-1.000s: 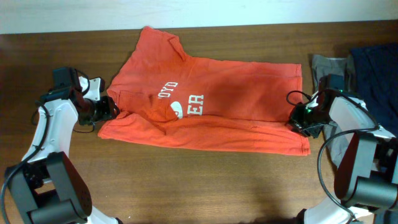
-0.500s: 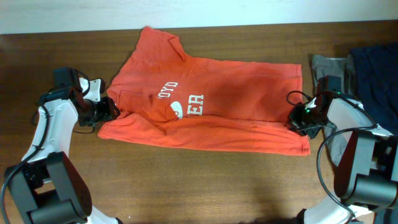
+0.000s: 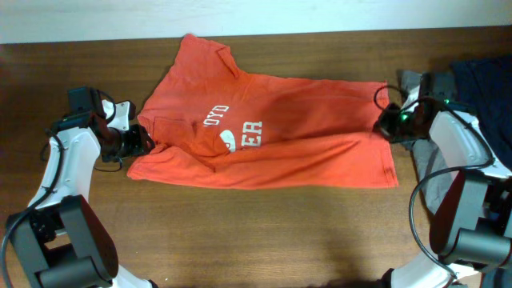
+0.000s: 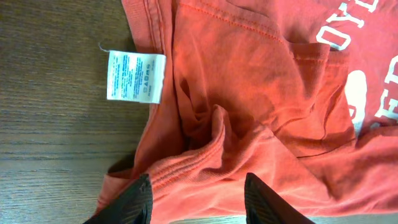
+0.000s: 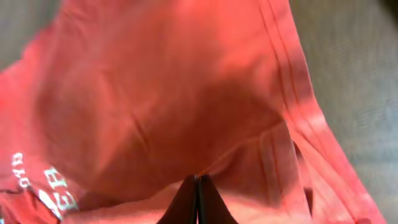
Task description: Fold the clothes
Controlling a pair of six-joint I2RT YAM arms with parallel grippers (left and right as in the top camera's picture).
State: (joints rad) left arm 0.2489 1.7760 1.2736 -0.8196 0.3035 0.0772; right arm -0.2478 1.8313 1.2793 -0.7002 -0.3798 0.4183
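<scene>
The clothes are one orange-red T-shirt (image 3: 272, 132) with white lettering, spread across the middle of the wooden table. My right gripper (image 3: 387, 125) is shut on a pinch of its right hem and holds that edge lifted; in the right wrist view the fabric (image 5: 174, 99) tents up from the closed fingertips (image 5: 197, 179). My left gripper (image 3: 144, 141) sits at the shirt's left edge, open, its two dark fingers (image 4: 138, 198) straddling a bunched fold of cloth (image 4: 205, 134) without pinching it. A white care label (image 4: 135, 76) lies beside that fold.
A grey garment (image 3: 422, 83) and a dark navy one (image 3: 484, 84) are piled at the table's right edge, just behind my right arm. A pale wall strip (image 3: 80, 20) runs along the far edge. Bare wood (image 3: 264, 240) fills the front.
My right gripper has closed on the shirt's right hem and moved up and away from the front, pulling the lower right corner with it. The left arm has stayed put.
</scene>
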